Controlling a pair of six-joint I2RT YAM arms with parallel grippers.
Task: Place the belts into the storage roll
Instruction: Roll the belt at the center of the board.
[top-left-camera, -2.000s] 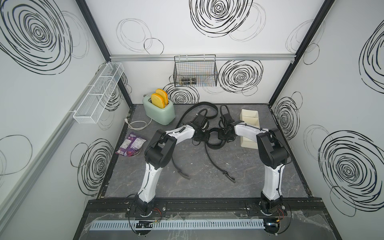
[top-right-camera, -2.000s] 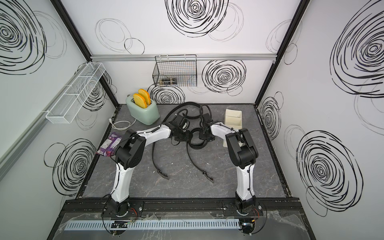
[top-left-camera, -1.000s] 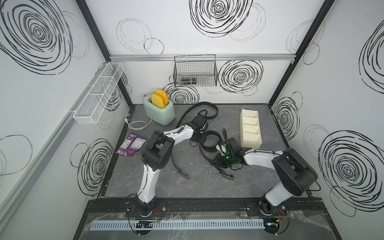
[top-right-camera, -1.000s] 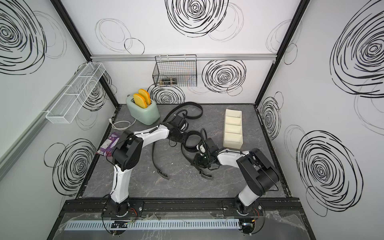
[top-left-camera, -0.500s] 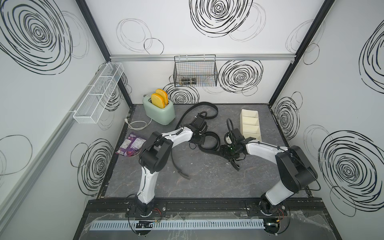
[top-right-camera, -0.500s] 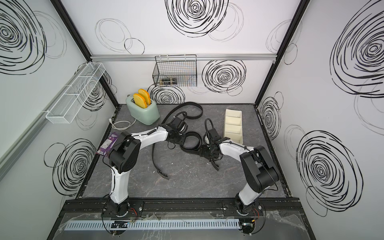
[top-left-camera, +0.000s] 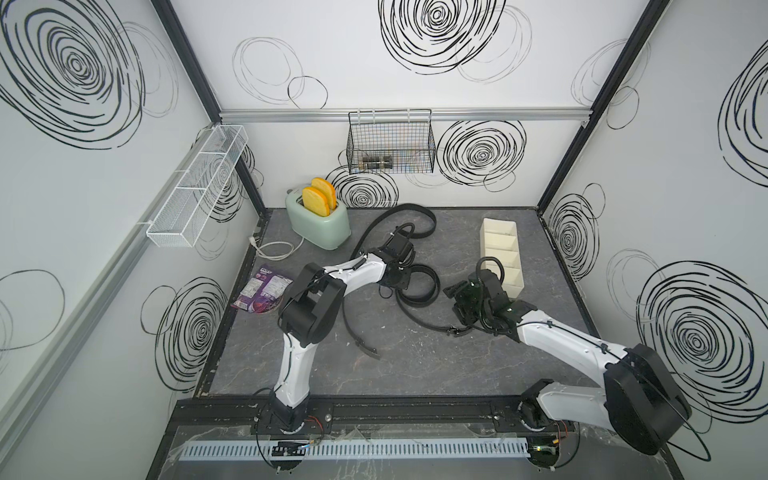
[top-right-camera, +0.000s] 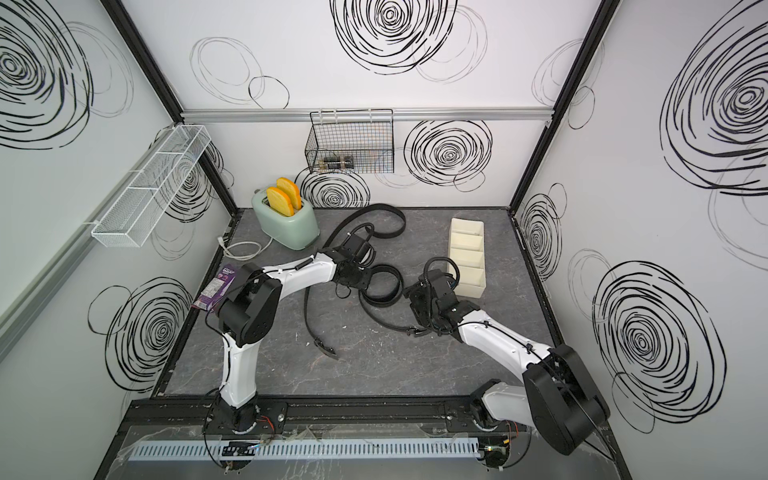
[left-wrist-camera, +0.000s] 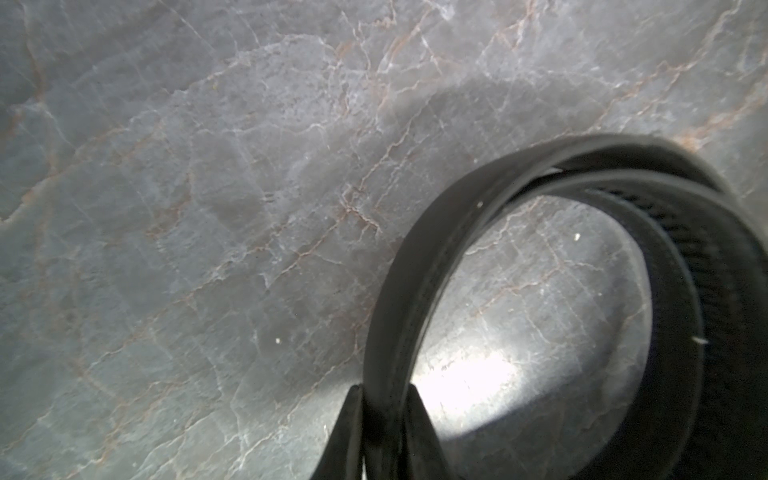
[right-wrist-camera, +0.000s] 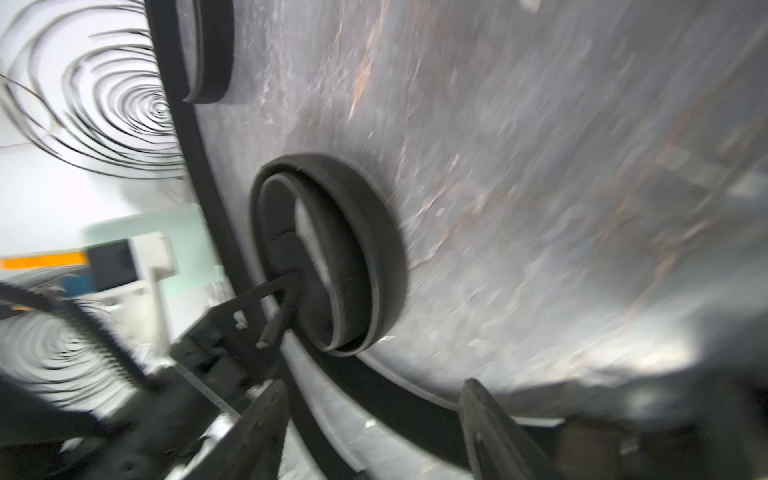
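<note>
One black belt is partly wound into a loose coil (top-left-camera: 420, 282) (top-right-camera: 384, 286) mid-table. Its tail runs to a small buckle (top-left-camera: 455, 331). My left gripper (top-left-camera: 401, 277) (left-wrist-camera: 382, 409) is shut on the coil's strap (left-wrist-camera: 399, 299). My right gripper (top-left-camera: 455, 291) (right-wrist-camera: 374, 403) is open, low over the tail (right-wrist-camera: 399, 411), which passes between its fingers. The coil (right-wrist-camera: 374, 232) lies ahead of it. A second belt (top-left-camera: 348, 316) loops from the back of the table, under my left arm, toward the front. The cream storage roll (top-left-camera: 515, 286) (top-right-camera: 467, 291) stands at the back right, its compartments empty.
A mint toaster (top-left-camera: 318, 222) with its white cord (top-left-camera: 272, 249) stands at the back left. A purple snack packet (top-left-camera: 262, 286) lies by the left wall. A black wire basket (top-left-camera: 390, 143) hangs on the back wall and a white mesh shelf (top-left-camera: 195, 187) on the left wall.
My right gripper left the coil, where it stood beside the left one, swung out toward the front along the belt's tail and opened. The left gripper kept its hold on the coil.
</note>
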